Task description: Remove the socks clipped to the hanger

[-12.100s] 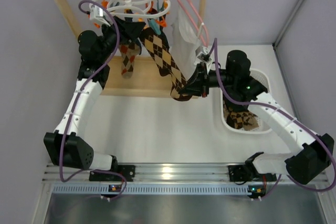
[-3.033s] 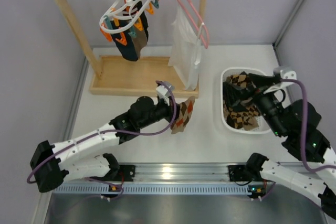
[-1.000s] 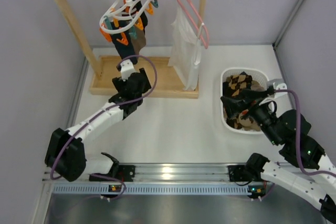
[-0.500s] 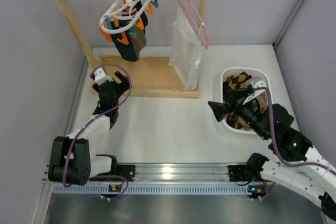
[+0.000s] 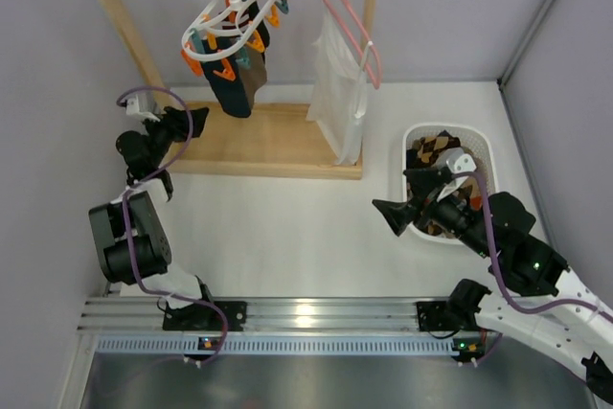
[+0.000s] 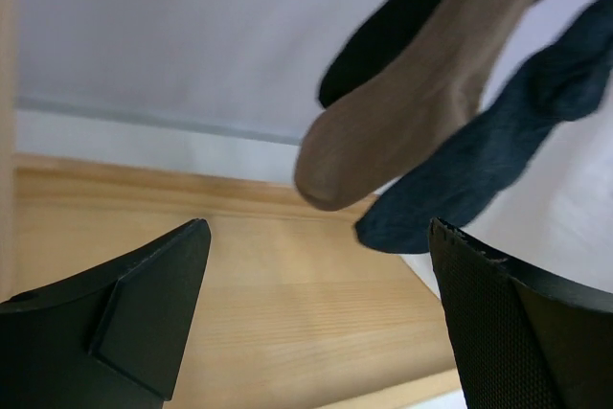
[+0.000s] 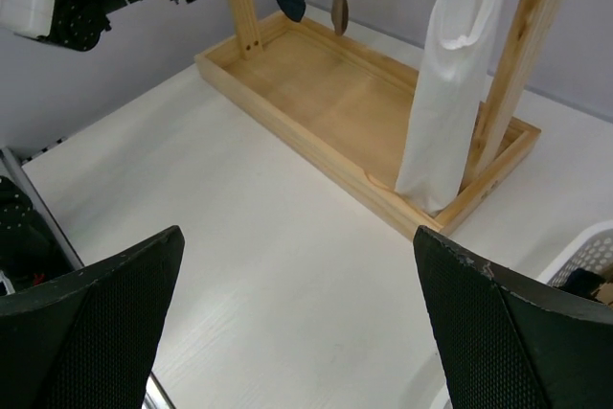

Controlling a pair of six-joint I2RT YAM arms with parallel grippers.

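With left gripper [image 6: 316, 304] spread empty at nine o'clock, near the dark and tan socks [image 5: 236, 85] clipped to the hanger [image 5: 230, 18] at eleven, and right gripper [image 7: 297, 323] likewise apart by the basket [image 5: 486, 144] of argyle socks [image 5: 436, 153] at three, looks partly done, those few left to unclip.

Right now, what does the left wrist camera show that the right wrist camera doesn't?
Only left wrist: a tan sock and a teal sock close up, framed by the open left gripper. Only right wrist: the basket rim and open right gripper. Both: those socks, the white garment, table and the rack's wooden base.
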